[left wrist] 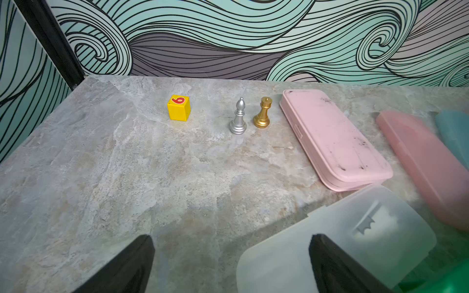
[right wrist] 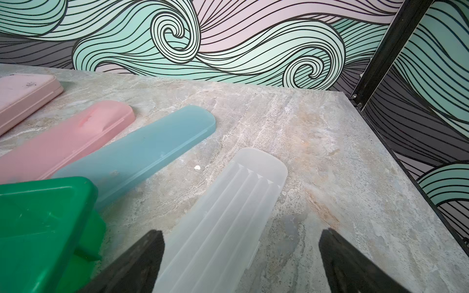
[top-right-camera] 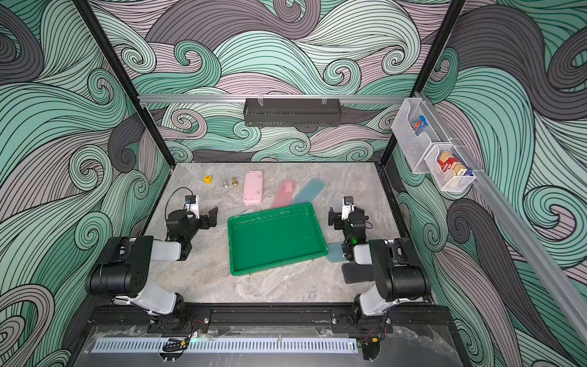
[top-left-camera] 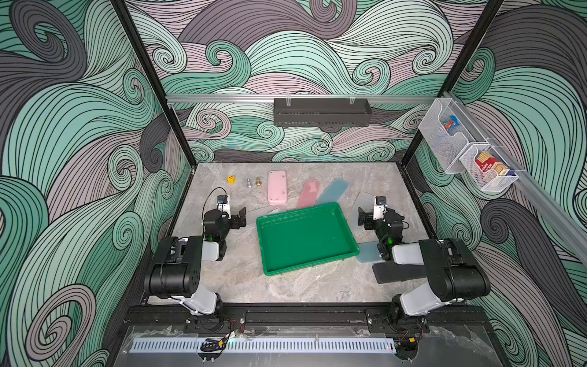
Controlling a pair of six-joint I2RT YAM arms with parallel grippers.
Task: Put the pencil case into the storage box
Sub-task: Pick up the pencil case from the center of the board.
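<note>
The storage box sat at frame centre; the pink pencil case lay above it, outside. The left gripper and right gripper flanked it, jaws wide.

The green storage box sits skewed on the table; a closed pink pencil case lies flat behind it

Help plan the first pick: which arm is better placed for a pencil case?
Right, probably: the open right gripper has the ribbed clear case lying between its jaws, near the storage box.
</note>
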